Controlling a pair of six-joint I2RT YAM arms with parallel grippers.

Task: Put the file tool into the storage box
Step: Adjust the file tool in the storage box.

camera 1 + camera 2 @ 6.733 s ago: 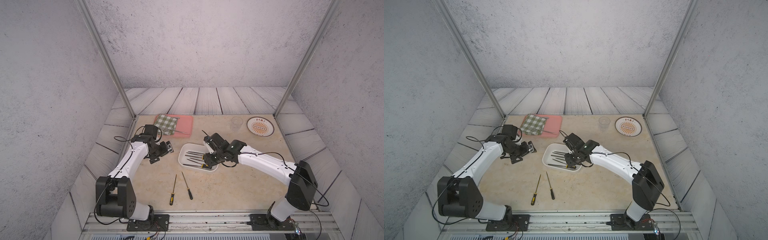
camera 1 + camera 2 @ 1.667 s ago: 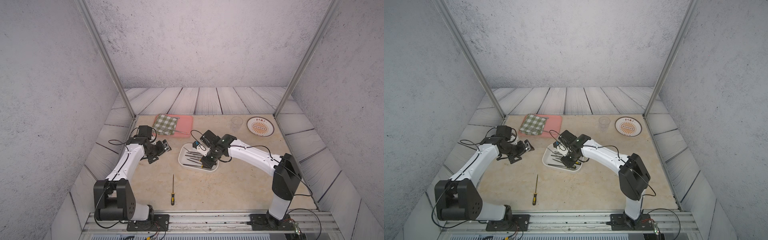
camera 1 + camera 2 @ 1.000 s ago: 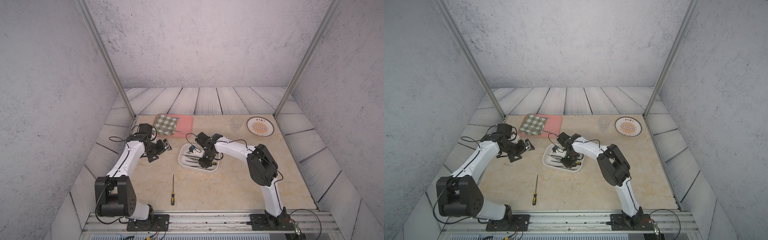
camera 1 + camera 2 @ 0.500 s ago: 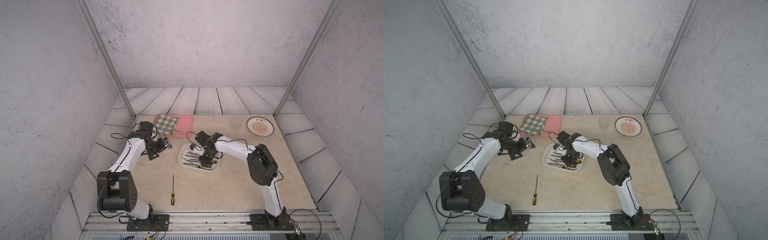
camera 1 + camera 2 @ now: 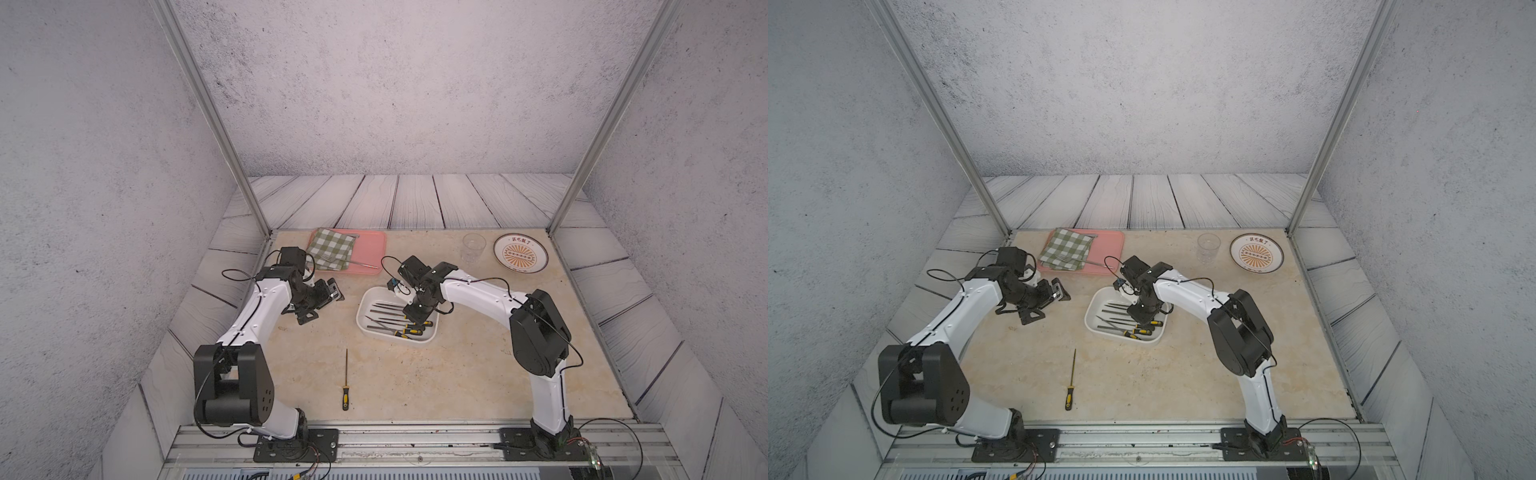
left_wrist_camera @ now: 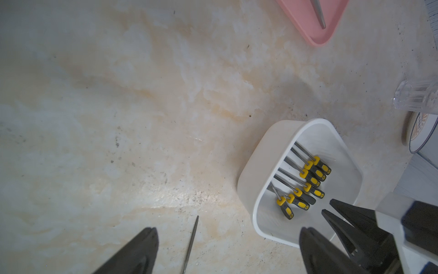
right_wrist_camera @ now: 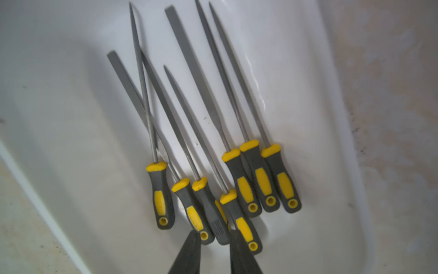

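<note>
The white storage box [image 5: 395,339] [image 5: 1121,336] sits mid-table with several yellow-and-grey file tools [image 5: 390,318] [image 7: 201,95] inside. My right gripper [image 5: 415,320] [image 5: 1140,320] [image 7: 214,237] reaches down into the box. Its jaws stand narrowly apart around the butt of one grey file handle [image 7: 221,233] that rests on its side on the others. One more file tool [image 5: 345,380] [image 5: 1070,380] [image 6: 189,244] lies on the table nearer the front. My left gripper [image 5: 322,305] [image 5: 1046,305] [image 6: 227,251] hovers wide open and empty, left of the box.
A pink tray [image 5: 370,249] with a checked cloth [image 5: 332,249] and a fork sits at the back left. A clear glass [image 5: 473,245] and a patterned plate [image 5: 520,252] stand at the back right. The box wall [image 6: 251,170] is close to my right fingers.
One of the two files that lay on the table is now in the box. Over the last second my right gripper stayed low in the box and my left arm barely moved.
</note>
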